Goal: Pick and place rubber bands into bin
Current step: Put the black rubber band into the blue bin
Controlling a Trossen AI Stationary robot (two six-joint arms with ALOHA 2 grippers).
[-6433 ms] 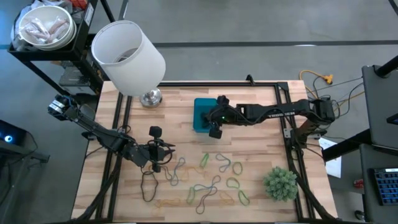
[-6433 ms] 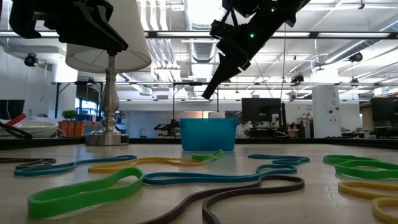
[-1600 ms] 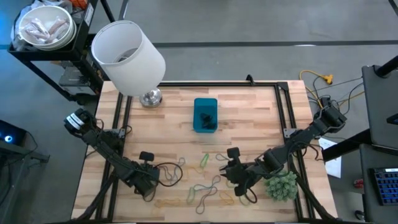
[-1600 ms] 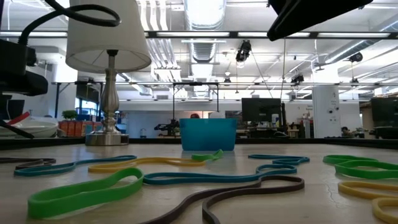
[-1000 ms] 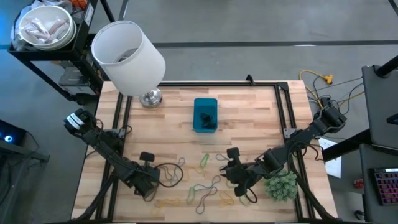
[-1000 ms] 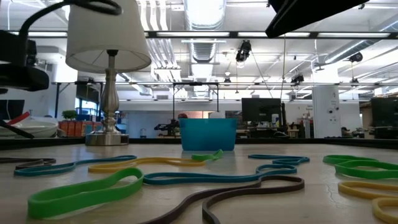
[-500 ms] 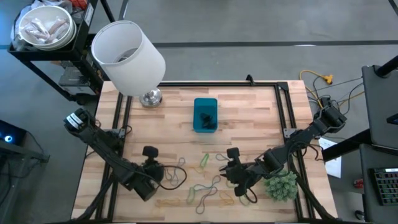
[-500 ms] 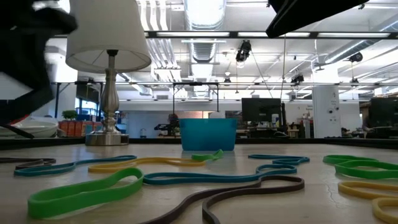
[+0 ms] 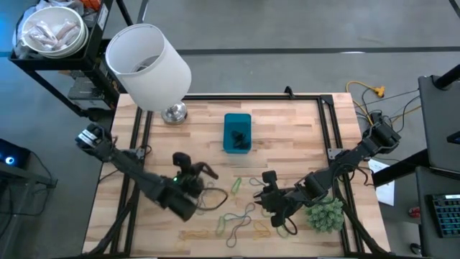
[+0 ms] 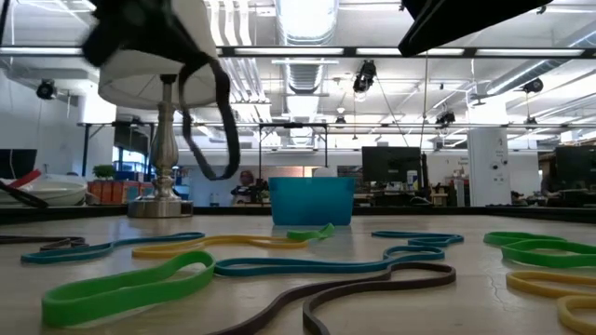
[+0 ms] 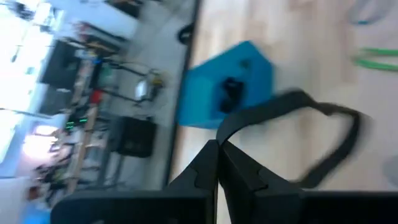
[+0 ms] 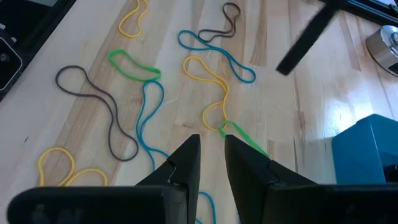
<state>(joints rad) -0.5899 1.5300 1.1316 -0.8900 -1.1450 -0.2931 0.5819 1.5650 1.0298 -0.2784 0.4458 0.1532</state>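
Overhead first: your left gripper sits left of centre, shut on a dark band, below and left of the blue bin, which lies at the upper middle of the table with dark bands inside. Your right gripper hangs well above the table at lower centre-right over the loose rubber bands.

Low view: you see the dark band dangling as a loop at upper left, in front of the lamp; the bin stands at centre, with green, yellow, blue and brown bands lying in the foreground.

Left wrist view: the 2 fingers are pressed together on the band, which arcs out toward the bin.

Right wrist view: the 2 fingers stand a little apart, holding nothing, above a green band.
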